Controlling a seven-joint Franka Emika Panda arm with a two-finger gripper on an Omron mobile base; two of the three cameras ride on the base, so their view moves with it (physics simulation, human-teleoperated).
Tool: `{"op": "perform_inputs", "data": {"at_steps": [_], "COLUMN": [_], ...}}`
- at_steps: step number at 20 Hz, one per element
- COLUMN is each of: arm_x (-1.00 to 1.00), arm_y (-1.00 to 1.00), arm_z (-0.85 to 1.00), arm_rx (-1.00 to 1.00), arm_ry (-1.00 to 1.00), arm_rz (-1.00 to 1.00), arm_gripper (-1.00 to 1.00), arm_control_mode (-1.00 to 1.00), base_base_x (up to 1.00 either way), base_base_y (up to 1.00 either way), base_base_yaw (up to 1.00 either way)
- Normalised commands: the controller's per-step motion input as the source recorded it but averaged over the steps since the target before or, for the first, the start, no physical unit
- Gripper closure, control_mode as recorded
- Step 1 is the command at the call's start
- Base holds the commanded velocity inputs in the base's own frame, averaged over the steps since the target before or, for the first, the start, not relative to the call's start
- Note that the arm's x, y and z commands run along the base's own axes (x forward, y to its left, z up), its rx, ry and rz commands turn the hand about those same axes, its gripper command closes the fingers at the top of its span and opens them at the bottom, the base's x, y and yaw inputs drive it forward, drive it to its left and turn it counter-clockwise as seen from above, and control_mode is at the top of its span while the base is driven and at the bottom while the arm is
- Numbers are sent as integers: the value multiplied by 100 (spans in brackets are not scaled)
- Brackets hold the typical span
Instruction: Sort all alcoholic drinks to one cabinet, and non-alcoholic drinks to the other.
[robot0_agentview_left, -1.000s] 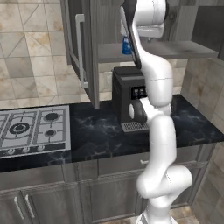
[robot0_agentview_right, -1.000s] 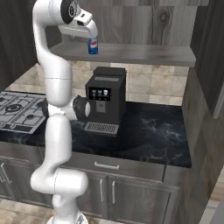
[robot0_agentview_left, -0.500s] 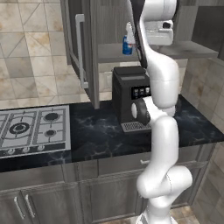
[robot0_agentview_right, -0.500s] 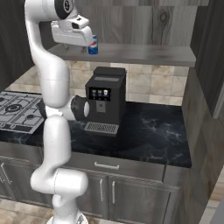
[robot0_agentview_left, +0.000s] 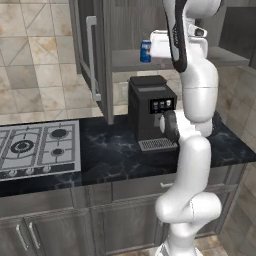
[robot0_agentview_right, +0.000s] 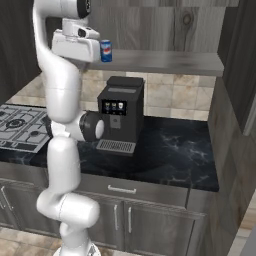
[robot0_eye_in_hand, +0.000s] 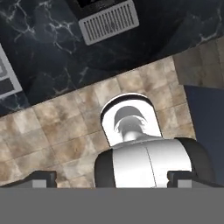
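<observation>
Gripper spread wide, nothing between the tips; both dark fingertips sit far apart at the bottom of hand view. Hand cam looks straight down: the robot's own body below, tan floor tiles around it, black marble counter past that, w/ the drip grille of the coffee machine at the far edge.

In the base views the white hand block is up high, level w/ the cabinet shelf, well out in front of it. Blue soda can stands upright on that shelf well behind the hand, on its far side in right base view; can and hand are wide apart. In left base view the can shows just left of the hand, on the shelf front, inside the open cabinet.

Cabinet door hangs open to the left of the hand, w/ long pale bar handle facing out. Ahead of the hand and lower: black coffee machine on the counter, under the shelf. Further left and lower: gas hob. Under the counter, grey drawers and doors. A second grey cabinet side stands well to the right of the hand in right base view.
</observation>
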Motion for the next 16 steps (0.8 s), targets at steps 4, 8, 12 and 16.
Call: {"op": "perform_inputs", "data": {"at_steps": [4,8,12,16], "arm_x": [-73,-86,-88,-100], "arm_y": [0,0,0,-18], "arm_z": [-38,-52,-53,-34], "arm_rx": [6,4,2,3], "arm_ry": [41,42,34,17], "arm_rz": [0,0,0,-1], "arm_gripper": [-100,-100,-100,-100], "arm_control_mode": [-100,-100,-100,-100], "base_base_x": [0,0,0,0], "base_base_y": [0,0,0,0], "base_base_yaw": [0,0,0,0]}}
